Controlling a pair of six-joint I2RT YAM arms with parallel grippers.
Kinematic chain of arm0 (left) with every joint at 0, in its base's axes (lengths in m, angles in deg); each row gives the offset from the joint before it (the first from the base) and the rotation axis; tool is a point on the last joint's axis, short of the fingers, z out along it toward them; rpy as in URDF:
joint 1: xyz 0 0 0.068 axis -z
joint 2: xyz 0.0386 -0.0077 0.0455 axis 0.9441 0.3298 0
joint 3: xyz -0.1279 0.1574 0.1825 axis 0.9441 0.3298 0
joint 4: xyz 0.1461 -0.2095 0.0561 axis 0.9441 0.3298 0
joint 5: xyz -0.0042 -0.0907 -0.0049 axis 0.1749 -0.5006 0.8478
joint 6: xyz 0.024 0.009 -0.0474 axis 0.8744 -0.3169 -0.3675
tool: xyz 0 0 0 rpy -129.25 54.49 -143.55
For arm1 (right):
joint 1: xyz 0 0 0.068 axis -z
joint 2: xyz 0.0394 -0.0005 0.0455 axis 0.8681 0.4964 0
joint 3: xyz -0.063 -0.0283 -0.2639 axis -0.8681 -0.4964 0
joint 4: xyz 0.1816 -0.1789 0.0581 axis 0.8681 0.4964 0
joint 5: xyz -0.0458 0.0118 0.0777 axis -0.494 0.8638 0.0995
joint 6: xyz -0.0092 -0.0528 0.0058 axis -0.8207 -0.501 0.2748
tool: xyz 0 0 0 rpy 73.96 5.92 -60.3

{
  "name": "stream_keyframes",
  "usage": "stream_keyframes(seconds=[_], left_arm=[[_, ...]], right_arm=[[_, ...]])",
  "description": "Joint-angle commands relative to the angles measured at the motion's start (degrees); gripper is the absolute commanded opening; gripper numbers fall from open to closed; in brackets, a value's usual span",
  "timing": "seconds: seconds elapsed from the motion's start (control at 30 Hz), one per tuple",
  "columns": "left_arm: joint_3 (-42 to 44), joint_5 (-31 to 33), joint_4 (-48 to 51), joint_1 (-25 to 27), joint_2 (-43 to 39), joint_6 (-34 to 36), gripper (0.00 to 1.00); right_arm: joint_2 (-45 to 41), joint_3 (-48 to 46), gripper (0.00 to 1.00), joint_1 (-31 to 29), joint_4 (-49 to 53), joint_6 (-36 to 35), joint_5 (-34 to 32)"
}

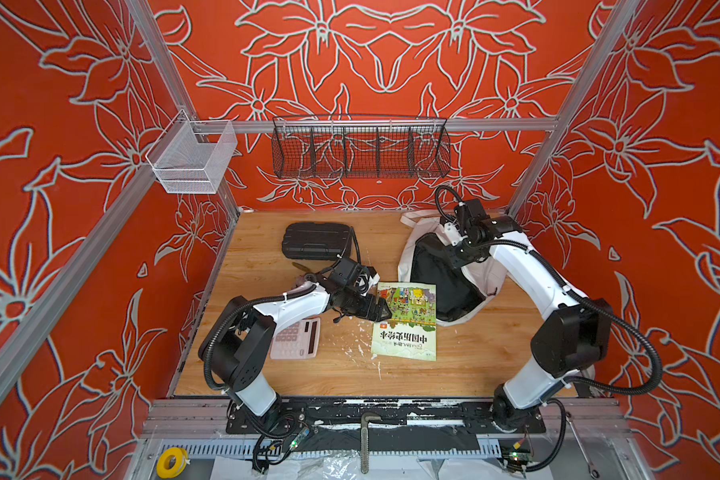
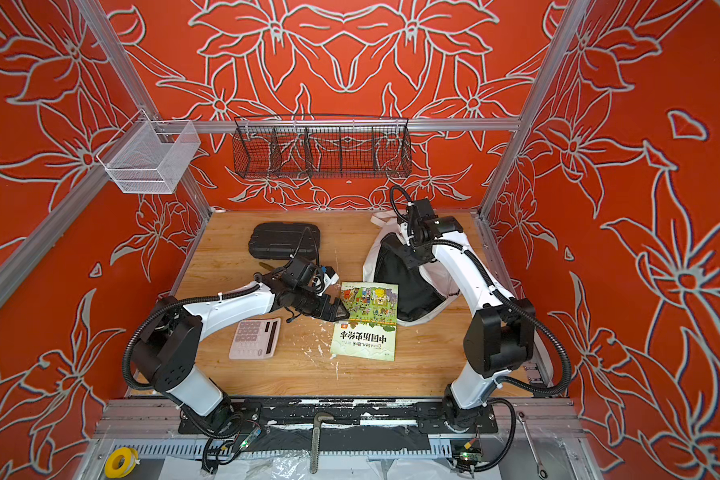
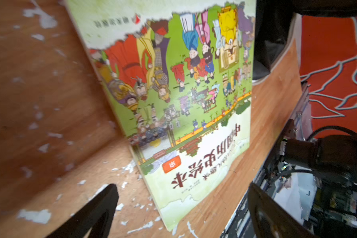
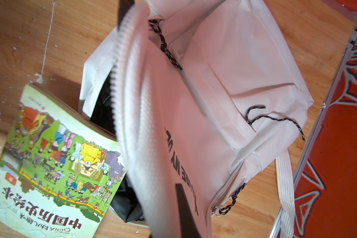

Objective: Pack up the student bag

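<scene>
Left end effector hangs low over the wooden surface with its fingers spread wide and gripping nothing. In the left wrist view only their dark tips show, blurred and cut off by the frame edge, with the near corner of a green picture book between them. The book lies on the surface. In both top views the end effector covers part of its left edge, so I cannot tell whether it touches the cover.

A pink calculator sits left of the book, one far corner hidden under the left arm.

The book's far right corner lies over the black lining at the mouth of the student bag, which lies on the right half of the surface, toward the back. There the right end effector is pressed together on the bag's zipper-edged flap and holds it raised. In the right wrist view one dark finger shows against the fabric; the other is hidden behind it. Finger and blur cut the bag's black print to a few letters, and the right arm covers much of the bag in both top views.

Behind the left wrist an olive thing pokes out, too hidden to name. A black hard case lies at the back left.
</scene>
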Motion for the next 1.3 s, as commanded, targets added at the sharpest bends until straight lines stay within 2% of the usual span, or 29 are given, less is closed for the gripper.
stream_keyframes(seconds=[0.0,0.1,0.23,0.47,0.63,0.73,0.87,0.93,1.0,1.13,1.27], left_arm=[[-0.4,3.4,0.2,-0.6,1.3,3.3,0.97],[-2.8,0.7,-0.8,-1.3,5.5,6.3,1.00],[-6.5,-2.3,-2.9,-1.6,10.6,7.8,0.96],[-6.7,-8.3,-8.4,-3.6,16.4,5.2,0.92],[-6.6,-16.6,-12.0,-3.5,19.0,4.2,0.91],[-6.0,-19.4,-13.4,-3.5,19.6,3.9,0.85],[-4.7,-20.0,-14.3,-3.5,19.0,4.2,0.69],[-3.9,-20.0,-15.5,-3.4,18.3,3.6,0.65],[-3.3,-19.7,-17.1,-3.5,18.1,2.7,0.66],[-3.0,-16.5,-18.1,-2.8,18.7,2.4,0.87],[-1.8,-16.0,-23.3,-2.8,20.0,0.1,0.91]], right_arm=[[-0.1,-0.2,0.00,-0.4,0.5,-1.0,1.9],[-0.7,-1.1,0.00,-0.5,-0.1,-1.4,2.4],[-1.6,-1.9,0.00,-0.6,-0.6,-1.5,2.9],[-3.2,-3.7,0.00,-0.8,-1.4,-1.6,3.3],[-4.0,-4.6,0.00,-1.3,-2.6,-4.0,6.7],[-3.8,-4.8,0.00,-1.6,-2.4,-4.7,7.4],[-3.6,-5.3,0.00,-1.6,-2.8,-4.7,7.6],[-3.5,-5.4,0.00,-1.6,-2.8,-4.6,7.6],[-3.4,-5.6,0.00,-1.7,-2.8,-4.6,7.8],[-3.3,-6.0,0.00,-1.8,-3.3,-4.6,8.3],[-3.3,-6.3,0.00,-2.0,-3.7,-5.0,8.6]])
